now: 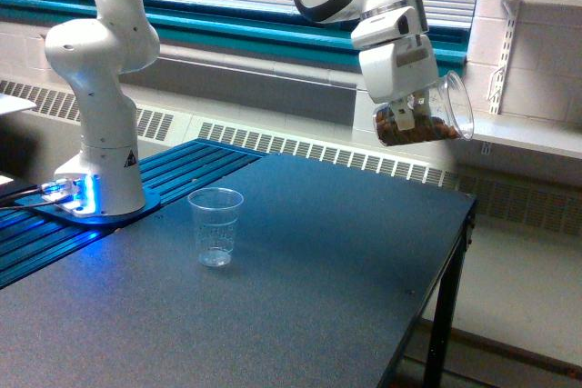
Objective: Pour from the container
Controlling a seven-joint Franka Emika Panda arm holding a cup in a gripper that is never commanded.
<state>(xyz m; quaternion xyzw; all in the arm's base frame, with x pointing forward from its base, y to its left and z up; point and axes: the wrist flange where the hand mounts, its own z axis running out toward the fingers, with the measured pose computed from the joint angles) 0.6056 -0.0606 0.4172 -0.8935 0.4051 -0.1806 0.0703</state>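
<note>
My gripper (411,108) is shut on the container (435,115), a clear smooth-walled cup held high over the table's far right part. The container lies tipped almost on its side, its wide rim pointing to the exterior view's right. Brown pieces fill its lower wall and stay inside. A smaller clear cup (215,225) with faint ribs stands upright and empty on the table, well to the left of and below the container.
The dark table (346,288) ends at a right edge with a leg at the corner. The arm's white base (100,170) stands at the left on a blue-lit mount. A radiator and window sill run behind.
</note>
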